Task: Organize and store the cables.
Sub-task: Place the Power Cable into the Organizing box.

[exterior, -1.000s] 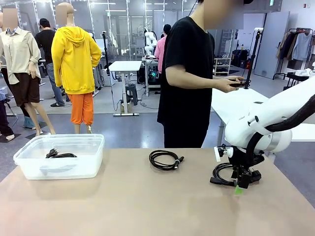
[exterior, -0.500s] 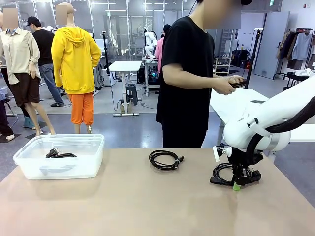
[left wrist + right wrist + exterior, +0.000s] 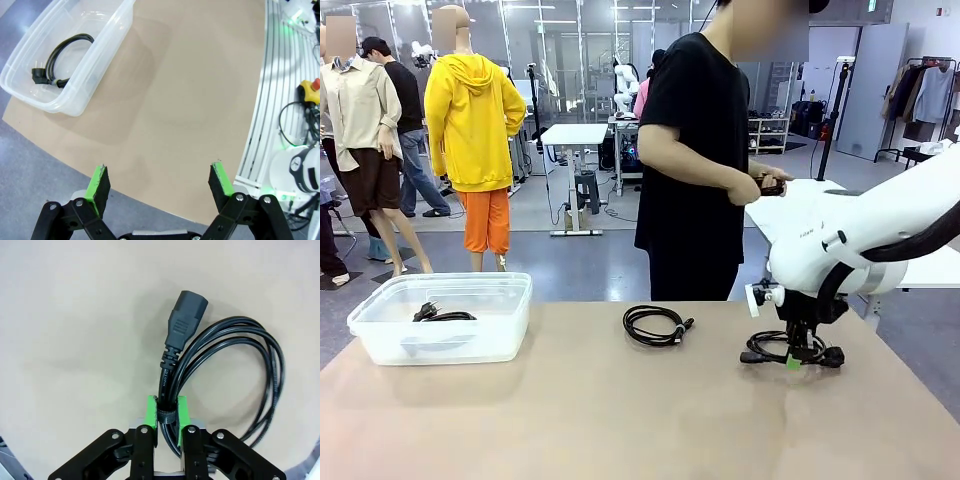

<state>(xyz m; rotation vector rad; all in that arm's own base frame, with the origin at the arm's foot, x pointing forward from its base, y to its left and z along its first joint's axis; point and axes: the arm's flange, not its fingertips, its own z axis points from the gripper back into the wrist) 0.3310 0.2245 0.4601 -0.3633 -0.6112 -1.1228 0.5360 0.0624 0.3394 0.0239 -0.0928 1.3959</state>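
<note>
- Right hand (image 3: 167,411) clamped on coiled black cable (image 3: 170,360) at its strap (image 3: 166,416), so the loops hold together for lifting.
- Left hand (image 3: 160,177) gapes wide, empty, above tan desk (image 3: 190,100).

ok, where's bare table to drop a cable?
Free: wide near strip of table, and the gap between clear bin and middle coil. Crowded: right end, where right pincer grips the right coil.
</note>
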